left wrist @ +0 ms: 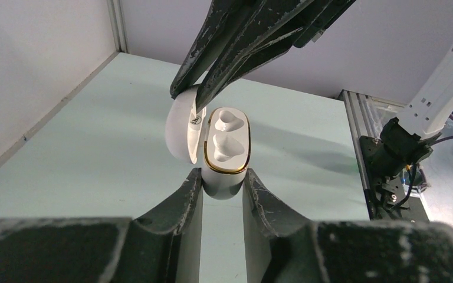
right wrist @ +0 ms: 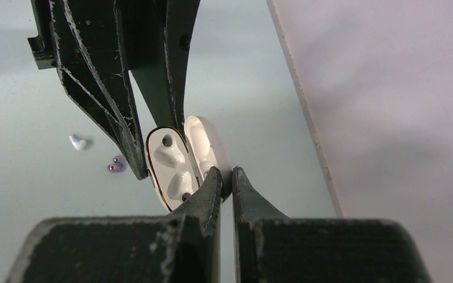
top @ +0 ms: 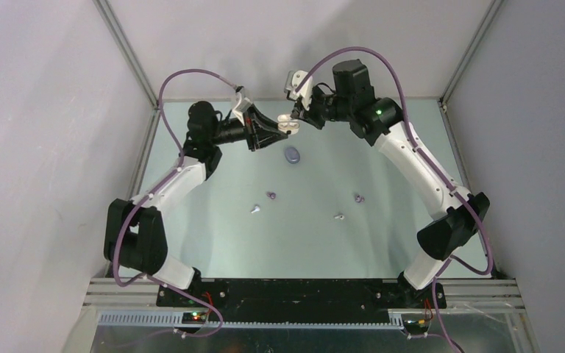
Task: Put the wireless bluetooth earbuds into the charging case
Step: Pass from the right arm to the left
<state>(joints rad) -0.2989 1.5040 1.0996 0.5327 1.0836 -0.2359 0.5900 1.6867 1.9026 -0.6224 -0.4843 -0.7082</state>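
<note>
A white charging case [top: 287,123] is held in the air at the far middle, open, with both sockets empty. My left gripper [left wrist: 223,180] is shut on the case body [left wrist: 227,156]. My right gripper [right wrist: 227,177] is shut on the edge of the case lid [right wrist: 206,147], which stands swung open beside the body [right wrist: 171,168]. Two white earbuds [top: 255,209] [top: 339,216] and two purple earbuds [top: 271,195] [top: 359,198] lie on the table. The right wrist view shows one white earbud [right wrist: 78,142] and one purple earbud [right wrist: 116,165] below.
A closed purple case [top: 292,155] lies on the table just below the grippers. Grey walls with metal rails [top: 129,51] enclose the table on the left, back and right. The arm bases sit on the near edge [top: 294,290].
</note>
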